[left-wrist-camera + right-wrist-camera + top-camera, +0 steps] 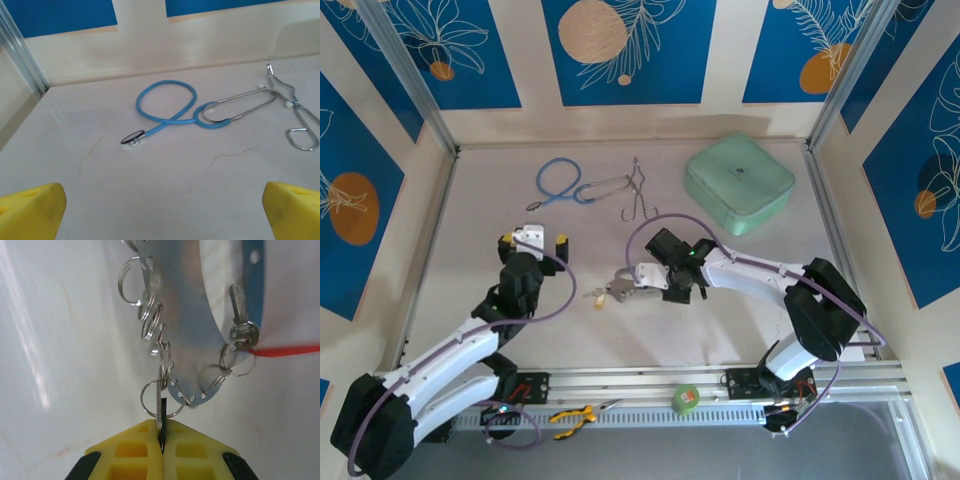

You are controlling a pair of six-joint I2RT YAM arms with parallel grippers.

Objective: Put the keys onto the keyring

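My right gripper [161,429] is shut on a thin key [161,410], seen edge-on, silver with a black side. The key passes through a small split ring [161,399] hanging from the keyring [180,315], a pale grey-silver perforated loop carrying several small rings. Another silver key [241,320] hangs from a ring on the loop's right side, next to a red tag [287,349]. From above, the right gripper [620,292] holds this bundle [599,296] at the table's middle. My left gripper [534,240] is open and apart from it, its yellow fingertips [30,210] wide over bare table.
A blue cord loop [558,180] and steel forceps [638,195] lie at the back, ahead of the left gripper. A mint-green case [738,183] sits back right. Yellow-handled pliers [572,413] and a green tape roll [687,399] rest on the near rail.
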